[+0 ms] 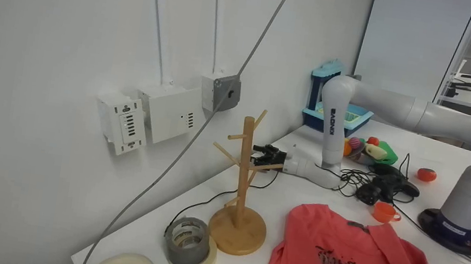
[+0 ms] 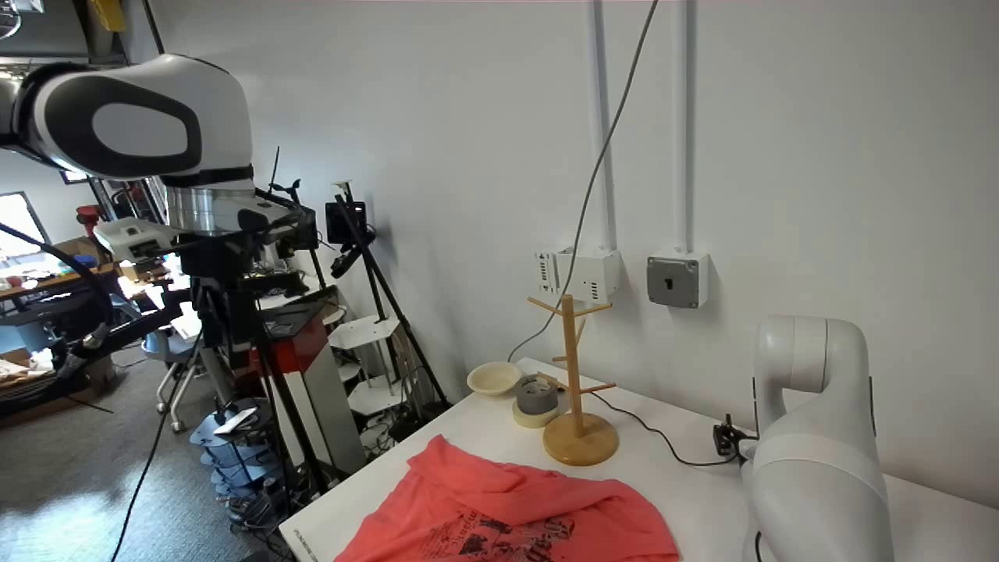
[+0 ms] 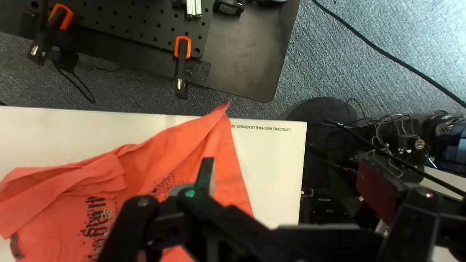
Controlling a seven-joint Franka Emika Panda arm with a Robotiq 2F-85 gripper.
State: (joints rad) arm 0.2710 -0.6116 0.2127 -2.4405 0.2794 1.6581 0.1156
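Table (image 3: 269, 171) beneath shirt (image 1: 350, 263), jaws apart.

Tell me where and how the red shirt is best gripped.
I'd take the red shirt by its pointed corner, coming in from beyond the lettered edge of the white table, jaws above and below the cloth. In the wrist view that corner appears to jut past the edge, so a jaw could likely slip under; the printed front lies spread out, offering less to pinch.
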